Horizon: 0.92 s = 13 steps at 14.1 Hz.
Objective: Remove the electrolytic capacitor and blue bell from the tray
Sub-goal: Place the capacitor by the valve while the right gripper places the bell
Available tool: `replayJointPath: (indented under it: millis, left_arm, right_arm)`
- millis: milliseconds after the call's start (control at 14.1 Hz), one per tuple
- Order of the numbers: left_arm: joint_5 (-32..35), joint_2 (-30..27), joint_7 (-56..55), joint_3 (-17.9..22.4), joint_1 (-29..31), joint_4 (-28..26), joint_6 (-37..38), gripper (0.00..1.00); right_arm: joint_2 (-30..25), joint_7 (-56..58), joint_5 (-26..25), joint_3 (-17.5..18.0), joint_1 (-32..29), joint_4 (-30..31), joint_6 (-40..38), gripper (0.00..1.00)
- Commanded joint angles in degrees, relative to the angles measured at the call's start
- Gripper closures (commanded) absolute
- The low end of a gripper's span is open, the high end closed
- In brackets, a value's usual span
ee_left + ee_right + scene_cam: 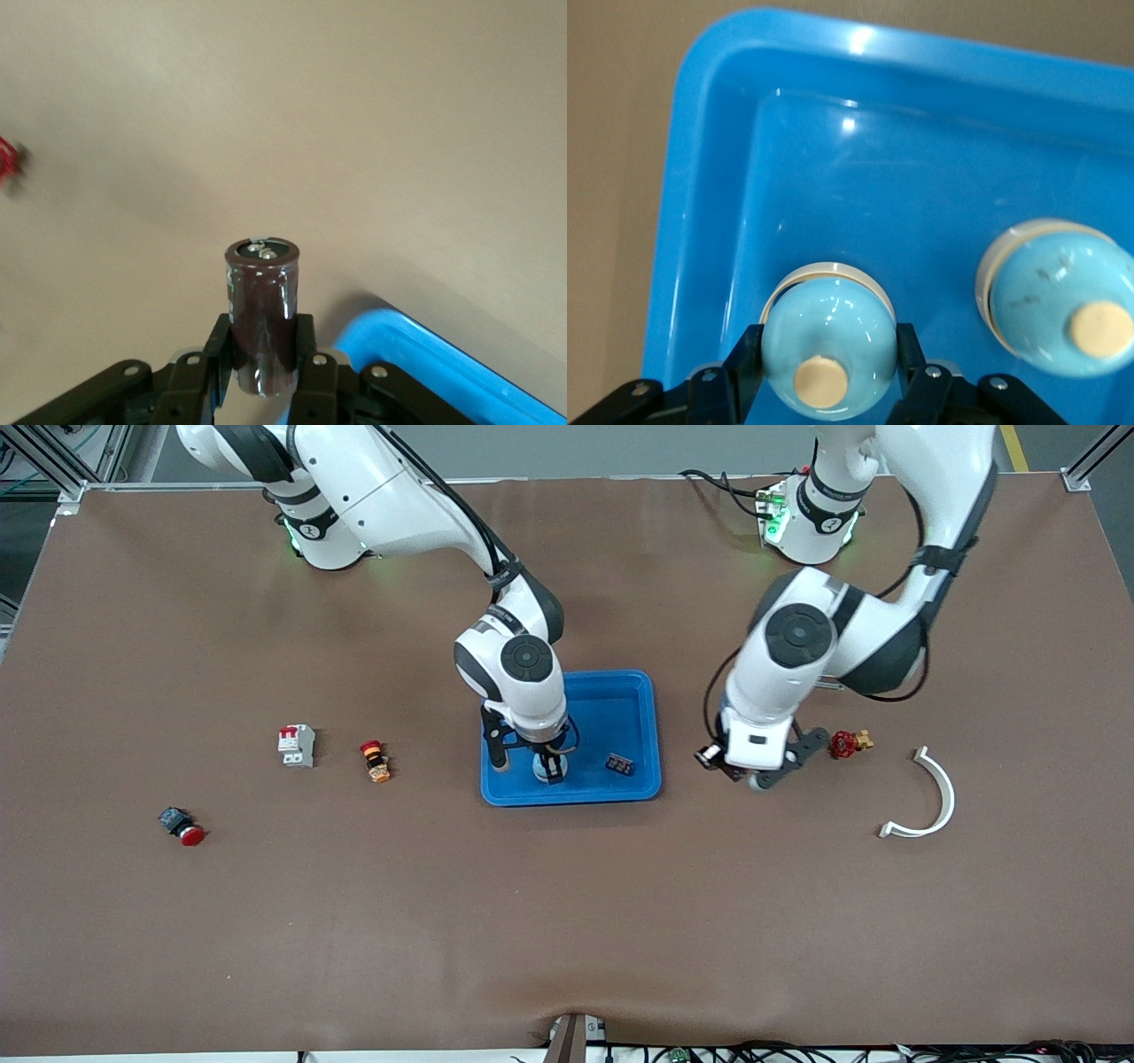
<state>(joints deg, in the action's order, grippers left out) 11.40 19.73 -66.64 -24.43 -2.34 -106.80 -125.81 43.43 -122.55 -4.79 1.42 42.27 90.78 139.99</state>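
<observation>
Front view: the right gripper (551, 769) is down in the blue tray (638, 691), jaws pinching the bell (542, 762). At 3 o'clock from the tray, the left gripper (722, 762) hangs over the table.

Left wrist view: jaws pinch the capacitor (262, 319).

Right wrist view: fingers (744, 359) press the bell's sides

Bell (827, 340) in tray (709, 159) (near corner)

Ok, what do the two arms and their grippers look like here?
Both arms are glossy white with dark grey joint rings and round caps, green lights at the bases, and black cables alongside. The left gripper and right gripper have black fingers.
</observation>
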Motion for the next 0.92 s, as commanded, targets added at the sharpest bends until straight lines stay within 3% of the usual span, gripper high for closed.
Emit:
replayJointPath:
  millis: [0,425,851]
  left_arm:
    - [0.5,0.1,7.5,-0.6,4.8,-1.0,0.6,1.0]
    - [1.1,4.6,18.5,-0.3,14.3,-1.0,0.4,1.0]
    - [7.6,9.1,26.0,-0.2,22.6,-1.0,-0.1,1.0]
  right_arm:
    - [-1.9,-0.9,-0.7,0.2,-0.1,-0.7,-2.5,1.0]
    - [-4.8,6.3,2.8,4.6,-6.1,-10.5,-19.1,1.0]
    - [-9.2,39.7,3.1,4.0,-16.0,-11.4,-27.8,1.0]
